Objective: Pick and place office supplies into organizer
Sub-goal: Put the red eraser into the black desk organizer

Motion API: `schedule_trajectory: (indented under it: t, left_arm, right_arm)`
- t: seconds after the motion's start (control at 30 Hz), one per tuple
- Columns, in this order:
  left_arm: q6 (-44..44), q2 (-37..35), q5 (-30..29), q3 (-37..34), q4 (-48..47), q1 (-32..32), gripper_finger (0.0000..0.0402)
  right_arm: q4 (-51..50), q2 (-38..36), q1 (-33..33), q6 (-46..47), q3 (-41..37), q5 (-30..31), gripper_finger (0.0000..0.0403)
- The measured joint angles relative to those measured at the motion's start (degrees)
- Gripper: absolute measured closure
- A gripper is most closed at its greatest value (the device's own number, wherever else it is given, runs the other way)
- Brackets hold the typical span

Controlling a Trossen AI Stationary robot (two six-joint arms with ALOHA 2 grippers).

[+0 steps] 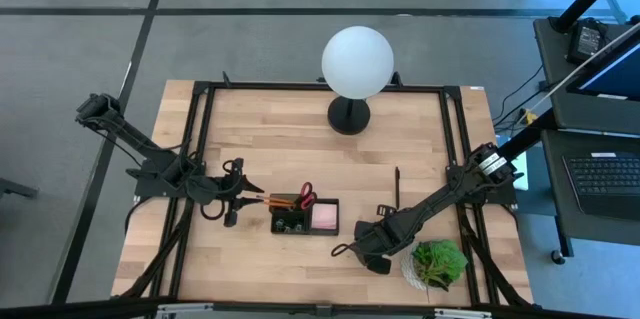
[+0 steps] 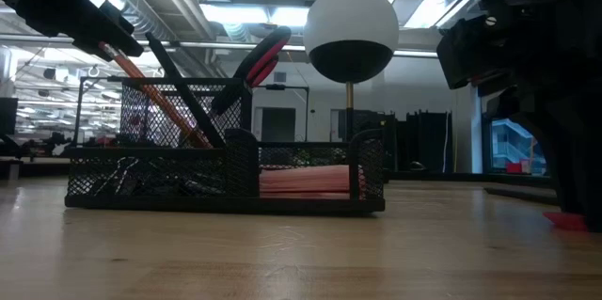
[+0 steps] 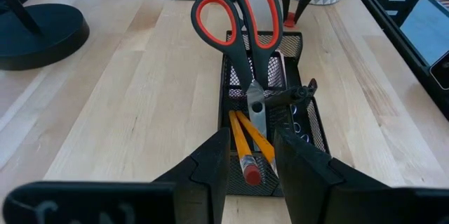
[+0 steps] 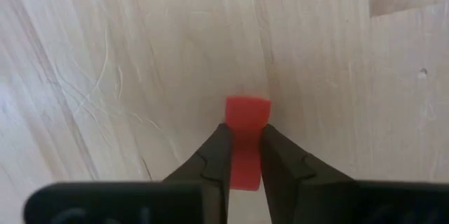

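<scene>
The black mesh organizer [image 1: 305,217] sits mid-table. Red-handled scissors [image 3: 242,34] stand in it handles up, beside two orange pencils [image 3: 245,147], a leaning black pen [image 2: 179,74] and a pink sticky-note pad [image 1: 325,217]. My left gripper [image 3: 252,140] hovers open at the organizer's left end [image 1: 255,200]. Its fingers stand on either side of the pencils' raised eraser ends; I cannot tell if they touch. My right gripper [image 4: 245,136] is low over the table right of the organizer [image 1: 360,247], shut on the small red eraser [image 4: 247,119]. My right gripper pinches the red eraser between its two fingers, which lie on its two long sides [image 4: 247,147]. The eraser's far end [image 4: 247,108] sticks out past the fingertips. The fingers point straight down from above. The low view shows the eraser [image 2: 564,217] down at the tabletop.
A second black pen [image 1: 397,187] lies on the table right of the organizer. The white globe lamp [image 1: 357,59] on its round black base [image 1: 348,114] stands at the far middle. A green potted plant [image 1: 438,264] is near the right gripper. Bare wood lies left of the organizer.
</scene>
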Motion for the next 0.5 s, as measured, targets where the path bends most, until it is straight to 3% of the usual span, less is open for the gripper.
schedule_trajectory:
  t: [0.23,0.5]
  left_arm:
    - [0.0,0.0,0.0,0.0,0.0,0.0,0.0296]
    - [0.0,0.0,-0.1,0.0,0.1,0.0,0.0296]
  right_arm:
    - [-1.2,0.2,0.0,-0.7,2.0,0.0,0.0346]
    - [3.6,0.2,-0.2,-7.2,10.8,1.1,0.0347]
